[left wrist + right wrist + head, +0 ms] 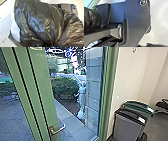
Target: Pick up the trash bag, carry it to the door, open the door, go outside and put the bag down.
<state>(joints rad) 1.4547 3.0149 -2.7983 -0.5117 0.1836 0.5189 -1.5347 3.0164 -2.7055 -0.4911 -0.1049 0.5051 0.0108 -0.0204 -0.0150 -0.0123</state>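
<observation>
The black trash bag (41, 25) bulges large in the left wrist view. Its plastic gathers tightly near the lower edge, where my left gripper (49, 45) is shut on it. Part of the same bag (91, 20) shows at the left edge of the right wrist view, beside the robot's jointed bar. Ahead in the head view stands the green-framed glass door (42, 87), with a metal lever handle (58, 129) low on its upright. I cannot tell whether the door is ajar.
Two bins, one dark-topped (128, 124) and one green-topped (138, 107), stand right of the door frame (107, 92) by a pale wall (130, 77). Beyond the doorway are paving (71, 119), a hedge (65, 88) and a blurred pale upright shape (81, 100). A dark chair (162, 105) stands far right.
</observation>
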